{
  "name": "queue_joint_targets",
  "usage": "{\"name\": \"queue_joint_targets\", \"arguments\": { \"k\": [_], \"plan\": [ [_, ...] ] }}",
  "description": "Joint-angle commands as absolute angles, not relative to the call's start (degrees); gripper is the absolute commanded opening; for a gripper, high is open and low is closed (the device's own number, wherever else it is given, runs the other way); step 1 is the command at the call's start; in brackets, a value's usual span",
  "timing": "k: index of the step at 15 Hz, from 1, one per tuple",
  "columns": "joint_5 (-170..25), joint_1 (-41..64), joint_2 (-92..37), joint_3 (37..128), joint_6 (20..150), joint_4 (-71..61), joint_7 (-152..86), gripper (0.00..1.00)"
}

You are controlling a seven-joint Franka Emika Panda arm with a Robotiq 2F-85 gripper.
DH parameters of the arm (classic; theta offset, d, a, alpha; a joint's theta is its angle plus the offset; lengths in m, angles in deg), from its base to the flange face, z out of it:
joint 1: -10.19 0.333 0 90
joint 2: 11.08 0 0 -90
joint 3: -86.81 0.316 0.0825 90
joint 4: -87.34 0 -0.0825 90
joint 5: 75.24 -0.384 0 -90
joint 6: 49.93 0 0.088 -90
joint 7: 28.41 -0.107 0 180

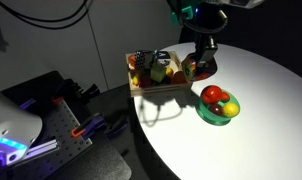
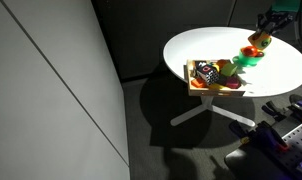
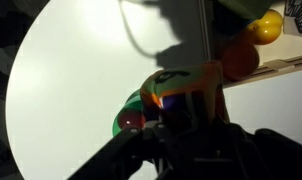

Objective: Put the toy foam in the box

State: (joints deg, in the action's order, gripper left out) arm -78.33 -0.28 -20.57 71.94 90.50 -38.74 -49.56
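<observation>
Just outside the box (image 1: pixel 151 88), off the side facing away from the table's near edge, my gripper (image 1: pixel 202 58) hangs over the white table (image 1: pixel 266 85) with the toy foam (image 1: pixel 201 69) in it. From the wrist view the foam (image 3: pixel 177 86) fills the space between the jaws, orange and green faces towards the camera, so I judge the jaws clamped on it. The fingers are dark and blurred, though, and I cannot see the contact itself.

What the coming move turns on is the way from foam to box. In the wrist view the light-wood rim (image 3: pixel 283 67) sits to the right of the foam and a little higher in the picture, near but not under it. Red and yellow toy fruits (image 3: pixel 253 45) show beyond that rim. In an exterior view the foam (image 2: pixel 256 42) again lies off the box's edge rather than above its floor. I would have to carry it sideways across the rim before letting go.

The block looks boxy and I cannot pick out a long axis, so turning it hardly matters. Toys already crowd the box, and I would choose a free patch. The green bowl (image 1: pixel 231 112) stands close to the box, on the side where my gripper hangs.
</observation>
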Motion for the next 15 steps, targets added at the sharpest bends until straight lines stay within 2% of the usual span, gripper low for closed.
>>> {"name": "queue_joint_targets", "arguments": {
  "k": [1, 15],
  "plan": [
    [-78.7, 1.1, -20.8, 73.7, 90.2, -36.9, -51.4, 0.15],
    [-66.8, 11.1, -26.0, 76.9, 90.1, -31.0, -66.5, 0.15]
  ]
}}
